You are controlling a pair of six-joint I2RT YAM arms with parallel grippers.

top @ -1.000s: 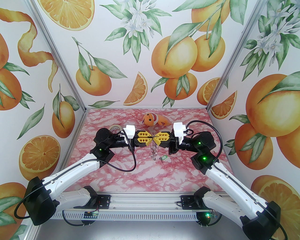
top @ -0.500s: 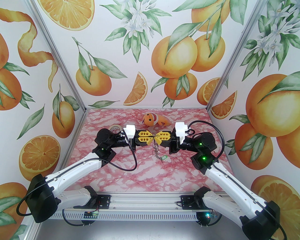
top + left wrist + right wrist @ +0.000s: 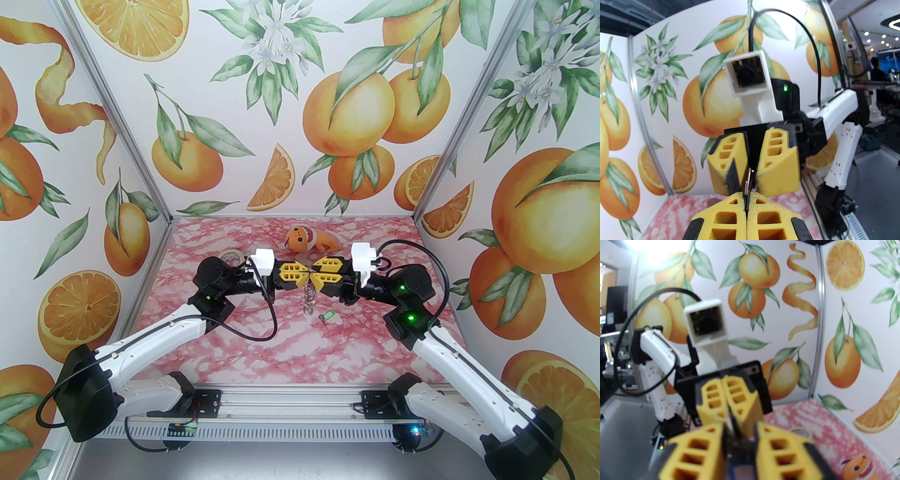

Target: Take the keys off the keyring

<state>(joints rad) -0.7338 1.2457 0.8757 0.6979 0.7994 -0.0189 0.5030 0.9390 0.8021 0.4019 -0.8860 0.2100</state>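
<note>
The biggest things on my screen are the glossy wall panels (image 3: pixel 300 117), printed with oranges, leaves and white blossom, joined by plain metal corner posts. Below them lies the table (image 3: pixel 281 347), a flat sheet patterned like pink-and-white marble. My left arm (image 3: pixel 154 333) and right arm (image 3: pixel 450 361), smooth white shells with black joints and green lamps, reach in from the near edge and meet nose to nose over the middle of the table.

The left gripper (image 3: pixel 308 271) has its ribbed yellow fingers pressed together. From its wrist camera I see a thin bright metal loop of the keyring (image 3: pixel 748 181) pinched at the tips. The right gripper (image 3: pixel 314 273) stands with its fingers (image 3: pixel 778 168) spread apart, and that loop sits in the gap between them. I cannot tell whether either finger touches it.

Far centre on the table lies a soft orange plush toy (image 3: pixel 307 238), and at far left sits a roll of tape (image 3: pixel 232 256), a beige hoop. The keyring (image 3: pixel 308 295) hangs below the left fingertips as a string of small wire coils. The green key (image 3: pixel 327 316), a small oblong plastic tag, lies flat on the table just near and right of it, apart from it.
</note>
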